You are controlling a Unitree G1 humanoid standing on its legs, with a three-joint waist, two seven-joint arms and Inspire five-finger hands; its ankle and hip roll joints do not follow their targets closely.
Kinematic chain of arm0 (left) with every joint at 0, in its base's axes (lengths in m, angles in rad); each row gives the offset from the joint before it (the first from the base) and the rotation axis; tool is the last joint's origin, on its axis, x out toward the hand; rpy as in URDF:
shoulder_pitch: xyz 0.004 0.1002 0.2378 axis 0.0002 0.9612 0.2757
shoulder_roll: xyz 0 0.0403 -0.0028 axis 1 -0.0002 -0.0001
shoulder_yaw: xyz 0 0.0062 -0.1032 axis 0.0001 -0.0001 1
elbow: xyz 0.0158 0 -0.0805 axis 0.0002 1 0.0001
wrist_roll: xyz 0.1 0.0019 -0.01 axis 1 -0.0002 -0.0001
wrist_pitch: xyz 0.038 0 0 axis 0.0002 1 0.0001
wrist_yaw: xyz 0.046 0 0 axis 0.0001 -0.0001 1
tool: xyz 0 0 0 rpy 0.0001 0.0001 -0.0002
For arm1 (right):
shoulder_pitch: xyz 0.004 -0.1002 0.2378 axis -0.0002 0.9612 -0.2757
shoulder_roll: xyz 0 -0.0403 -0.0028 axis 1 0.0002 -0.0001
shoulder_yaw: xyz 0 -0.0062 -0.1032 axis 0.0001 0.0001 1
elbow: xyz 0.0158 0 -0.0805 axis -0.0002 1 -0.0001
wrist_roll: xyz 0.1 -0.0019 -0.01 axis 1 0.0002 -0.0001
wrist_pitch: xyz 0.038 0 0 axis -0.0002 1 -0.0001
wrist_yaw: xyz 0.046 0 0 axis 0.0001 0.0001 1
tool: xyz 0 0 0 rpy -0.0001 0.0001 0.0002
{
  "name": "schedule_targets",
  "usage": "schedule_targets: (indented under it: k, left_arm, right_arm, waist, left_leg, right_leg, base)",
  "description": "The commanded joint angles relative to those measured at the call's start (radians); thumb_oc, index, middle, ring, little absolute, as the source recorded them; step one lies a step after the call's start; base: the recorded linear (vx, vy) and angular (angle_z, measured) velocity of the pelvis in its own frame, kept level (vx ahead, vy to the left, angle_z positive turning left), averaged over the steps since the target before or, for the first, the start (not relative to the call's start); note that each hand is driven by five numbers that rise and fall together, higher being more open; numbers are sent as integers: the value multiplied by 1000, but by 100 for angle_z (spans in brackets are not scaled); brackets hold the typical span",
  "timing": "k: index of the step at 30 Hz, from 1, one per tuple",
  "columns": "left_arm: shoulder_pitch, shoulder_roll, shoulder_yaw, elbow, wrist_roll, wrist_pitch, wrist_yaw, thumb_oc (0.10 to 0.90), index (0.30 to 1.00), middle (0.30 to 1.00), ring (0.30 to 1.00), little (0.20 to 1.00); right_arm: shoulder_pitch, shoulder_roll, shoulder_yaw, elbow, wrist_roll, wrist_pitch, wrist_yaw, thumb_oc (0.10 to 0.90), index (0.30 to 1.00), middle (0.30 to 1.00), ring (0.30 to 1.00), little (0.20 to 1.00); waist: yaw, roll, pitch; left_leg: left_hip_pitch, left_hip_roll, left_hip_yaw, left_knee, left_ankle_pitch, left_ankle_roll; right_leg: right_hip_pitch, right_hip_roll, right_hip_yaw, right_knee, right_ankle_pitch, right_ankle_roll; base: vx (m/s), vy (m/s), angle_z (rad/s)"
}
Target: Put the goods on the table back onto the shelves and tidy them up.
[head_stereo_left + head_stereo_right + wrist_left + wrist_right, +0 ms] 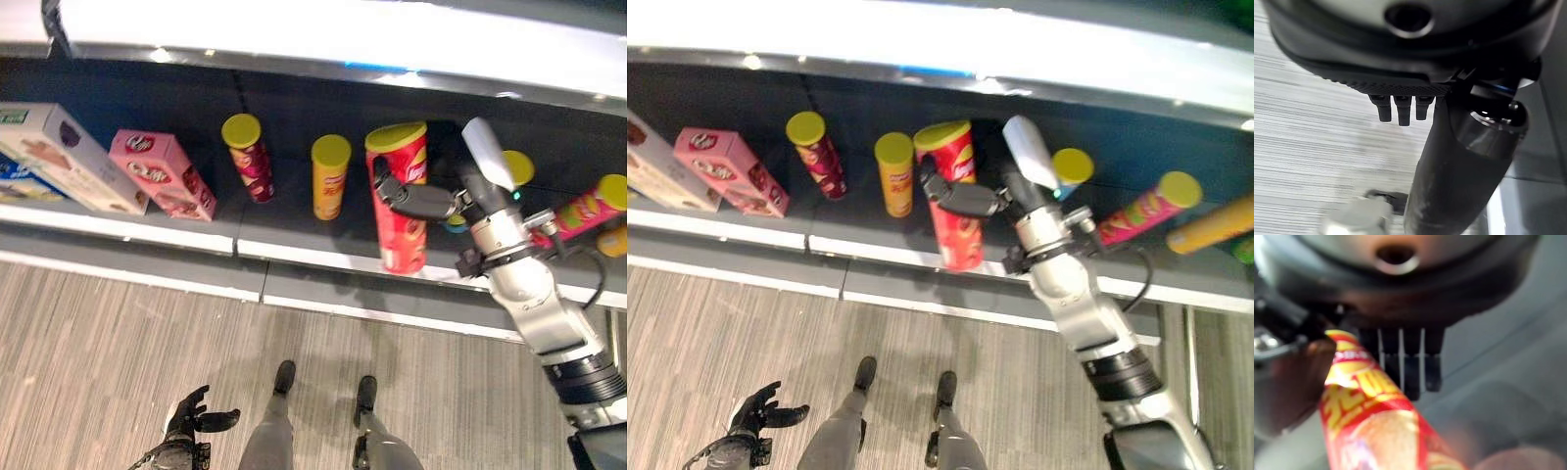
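A tall red chip can point(401, 201) with a yellow lid is held in my right hand, lifted off the shelf at the front edge of the dark shelf point(294, 257). My right hand point(468, 201) reaches in from the right. Its dark thumb lies bent across the can's front, and the white-covered back of the hand sticks up, with the fingers behind the can. In the right wrist view the red can point(1369, 416) runs slantwise in front of the straight fingers point(1410, 369). My left hand point(191, 416) hangs low over the floor with relaxed fingers point(1398, 110), holding nothing.
On the shelf stand a maroon can point(250, 157), a yellow can point(330, 176), a pink box point(162, 174) and a white box point(59, 157). A yellow-lidded can point(517, 166) stands behind my hand. A pink can point(588, 208) and an orange one point(615, 238) stand at right.
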Motion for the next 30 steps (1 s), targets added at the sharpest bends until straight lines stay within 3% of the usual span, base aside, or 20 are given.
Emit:
schedule_targets:
  k: [1, 8, 18, 19, 26, 30]
  left_arm:
    - [39, 100, -39, 0, -14, -23, 42, 800, 900, 900, 900, 900]
    - [28, 71, -64, -14, -6, -23, 62, 800, 900, 900, 900, 900]
    - [4, 57, -82, -25, -1, -29, 80, 800, 900, 900, 900, 900]
    - [-62, 190, 27, 64, -41, -32, 112, 800, 900, 900, 900, 900]
    - [-78, 180, 42, 151, -20, -26, 117, 800, 900, 900, 900, 900]
    - [-96, 166, 45, 180, -1, -22, 132, 800, 900, 900, 900, 900]
  right_arm:
    - [-135, -38, -82, -97, -125, -23, -159, 400, 300, 300, 300, 300]
    - [-119, 6, -136, -118, -225, 0, -254, 400, 300, 300, 300, 300]
    - [-105, 70, -139, -118, -231, 5, -285, 400, 300, 300, 300, 300]
    - [-135, 62, -110, 38, 225, -65, -176, 400, 300, 300, 300, 300]
    - [-178, 42, -102, 30, 203, -70, -177, 400, 300, 300, 300, 300]
    - [-204, 21, -88, 12, 118, -60, -196, 400, 300, 300, 300, 300]
  waist:
    - [2, -12, -41]
    - [4, 14, -25]
    - [-4, 18, -28]
    - [-43, -111, 62]
    - [-34, -120, 54]
    - [-34, -121, 47]
  left_leg:
    - [-31, -14, 23, 88, -136, -7]
    - [-57, -22, 24, 78, -126, -7]
    - [-59, -22, 37, 59, -123, -7]
    - [-201, -16, 56, 142, -140, -2]
    - [-192, -27, 58, 136, -149, 9]
    - [-184, -29, 64, 123, -147, 11]
  right_leg:
    - [20, -114, -1, 69, -68, 130]
    - [11, -123, -11, 56, -68, 135]
    - [12, -128, -7, 37, -66, 138]
    - [-90, -79, 106, 43, -26, 119]
    - [-88, -91, 114, 23, -10, 126]
    - [-91, -92, 110, 18, -7, 127]
  base:
    - [-3, -31, 24]
    - [-6, -12, 11]
    - [0, 0, 0]
    - [28, 38, -3]
    - [27, 30, -1]
    - [18, -3, 5]
